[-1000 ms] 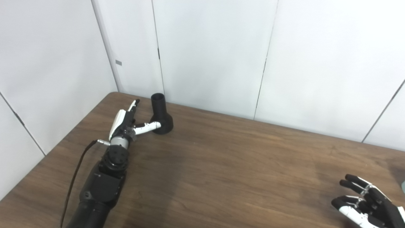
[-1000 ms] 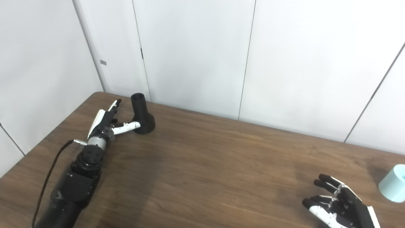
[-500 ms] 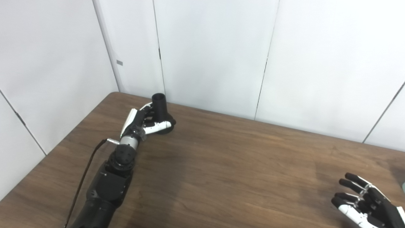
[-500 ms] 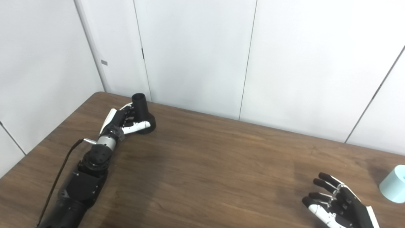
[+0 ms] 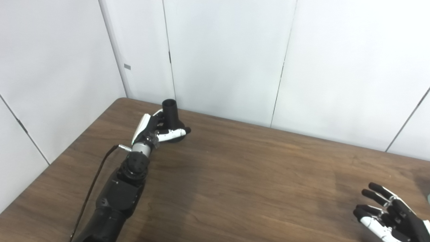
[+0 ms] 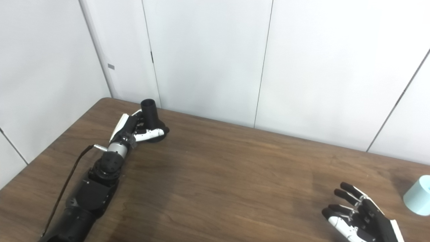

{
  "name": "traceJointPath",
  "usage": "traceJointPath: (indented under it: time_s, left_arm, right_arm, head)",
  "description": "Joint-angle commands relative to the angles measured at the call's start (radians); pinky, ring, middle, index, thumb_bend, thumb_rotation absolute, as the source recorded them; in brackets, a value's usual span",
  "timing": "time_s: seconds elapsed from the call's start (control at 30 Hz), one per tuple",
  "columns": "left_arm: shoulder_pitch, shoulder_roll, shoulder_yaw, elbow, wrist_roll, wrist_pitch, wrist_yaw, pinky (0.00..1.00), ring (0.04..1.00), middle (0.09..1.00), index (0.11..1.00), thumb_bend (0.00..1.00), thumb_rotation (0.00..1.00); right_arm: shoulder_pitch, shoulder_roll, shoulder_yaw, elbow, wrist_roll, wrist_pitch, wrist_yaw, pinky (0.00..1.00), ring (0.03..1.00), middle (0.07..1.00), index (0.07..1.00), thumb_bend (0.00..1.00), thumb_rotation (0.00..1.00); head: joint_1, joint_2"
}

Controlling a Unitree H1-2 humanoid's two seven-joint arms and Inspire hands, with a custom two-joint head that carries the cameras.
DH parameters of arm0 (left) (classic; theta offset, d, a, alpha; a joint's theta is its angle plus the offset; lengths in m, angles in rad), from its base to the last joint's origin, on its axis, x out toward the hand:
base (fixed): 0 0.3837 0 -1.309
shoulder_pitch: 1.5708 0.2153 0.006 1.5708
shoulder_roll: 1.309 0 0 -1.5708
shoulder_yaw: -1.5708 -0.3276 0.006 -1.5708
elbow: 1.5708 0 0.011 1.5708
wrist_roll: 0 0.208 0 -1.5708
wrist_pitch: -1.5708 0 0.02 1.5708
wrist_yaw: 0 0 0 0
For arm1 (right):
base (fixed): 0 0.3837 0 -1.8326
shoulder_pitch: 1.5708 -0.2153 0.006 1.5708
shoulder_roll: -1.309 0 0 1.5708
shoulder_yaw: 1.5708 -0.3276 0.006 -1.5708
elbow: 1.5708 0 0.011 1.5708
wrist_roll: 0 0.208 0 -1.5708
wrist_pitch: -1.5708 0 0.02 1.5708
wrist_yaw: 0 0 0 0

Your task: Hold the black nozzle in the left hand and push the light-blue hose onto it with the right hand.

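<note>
Now that the left hand [image 6: 134, 129] has moved in from beside the black nozzle [image 6: 151, 117], its fingers wrap the neck and its thumb crosses the flared base; the grasp appears nearly closed. The nozzle stands upright near the far left corner of the table [image 6: 218, 174], close to the wall. The right hand [image 6: 361, 216] rests open and empty, near the light-blue hose [image 6: 418, 196] at the right edge. Bare tabletop between them leaves room for joining.
</note>
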Motion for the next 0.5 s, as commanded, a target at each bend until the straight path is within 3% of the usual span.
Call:
traceJointPath:
  time_s: [0.0,0.17,0.27,0.43,0.47]
  left_arm:
    - [-0.046,0.018,-0.002,0.001,0.01,-0.013,0.011,0.81,0.88,0.895,0.894,0.94,0.37]
    - [-0.062,0.0,0.017,0.031,-0.004,-0.028,0.04,0.79,0.869,0.883,0.88,0.92,0.34]
    - [-0.075,-0.014,0.029,0.061,-0.005,-0.051,0.077,0.73,0.813,0.829,0.83,0.92,0.32]
    - [-0.097,-0.054,0.036,0.102,0.042,-0.076,0.224,0.52,0.615,0.655,0.664,0.77,0.14]
    - [-0.1,-0.061,0.037,0.111,0.05,-0.086,0.256,0.48,0.568,0.598,0.579,0.65,0.1]
  right_arm:
    - [-0.015,-0.001,-0.001,-0.053,-0.003,-0.007,-0.006,0.5,0.613,0.758,0.764,0.47,0.0]
    - [-0.012,0.008,-0.004,-0.065,0.007,0.002,-0.007,0.52,0.621,0.763,0.769,0.45,0.0]
    - [-0.011,0.012,-0.003,-0.075,0.004,0.005,-0.008,0.52,0.626,0.765,0.772,0.44,0.0]
    - [-0.004,0.015,-0.001,-0.094,-0.002,0.024,-0.014,0.54,0.647,0.766,0.779,0.44,0.0]
    - [-0.002,0.016,0.0,-0.1,-0.004,0.031,-0.016,0.54,0.647,0.764,0.779,0.44,0.0]
  head:
    - [0.001,0.0]
    - [-0.004,0.004]
    - [-0.006,0.006]
    - [-0.012,0.012]
    - [-0.014,0.016]
